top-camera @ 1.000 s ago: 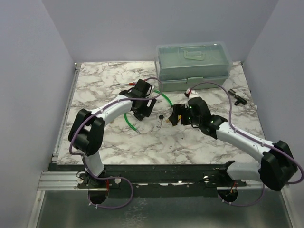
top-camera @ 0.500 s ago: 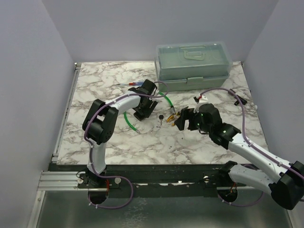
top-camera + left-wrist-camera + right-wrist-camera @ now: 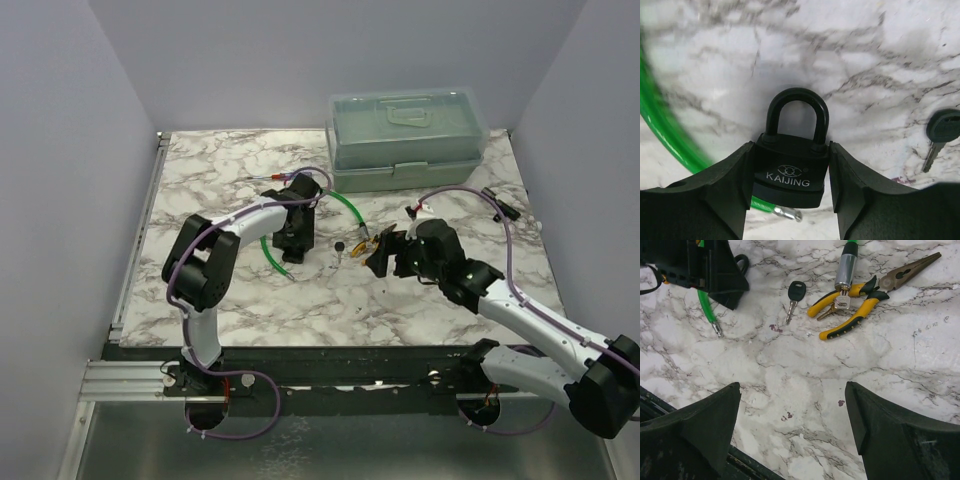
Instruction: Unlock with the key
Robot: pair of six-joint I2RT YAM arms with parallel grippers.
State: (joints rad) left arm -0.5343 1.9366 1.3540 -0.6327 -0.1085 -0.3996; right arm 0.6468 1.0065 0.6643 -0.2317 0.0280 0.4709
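My left gripper (image 3: 791, 156) is shut on the body of a black padlock (image 3: 789, 176) marked KAIJING, whose shackle points away from the wrist over the marble. In the top view the left gripper (image 3: 292, 242) hides the padlock. The key (image 3: 941, 131), with a dark round head and a short silver blade, lies on the table to the right of the padlock. It also shows in the top view (image 3: 340, 247) and the right wrist view (image 3: 795, 294). My right gripper (image 3: 792, 390) is open and empty above bare marble, just right of the key in the top view (image 3: 378, 256).
Yellow-handled pliers (image 3: 866, 296) lie beside the silver end of a green cable (image 3: 844, 266), with small keys over and between their handles. The green cable (image 3: 350, 210) loops under the left gripper. A red-and-blue screwdriver (image 3: 272, 177) and a green toolbox (image 3: 405, 135) sit behind.
The left gripper has turned, come down and closed on the padlock. The right arm has drawn back and right since a second ago, then edged slightly left. The key has not moved.
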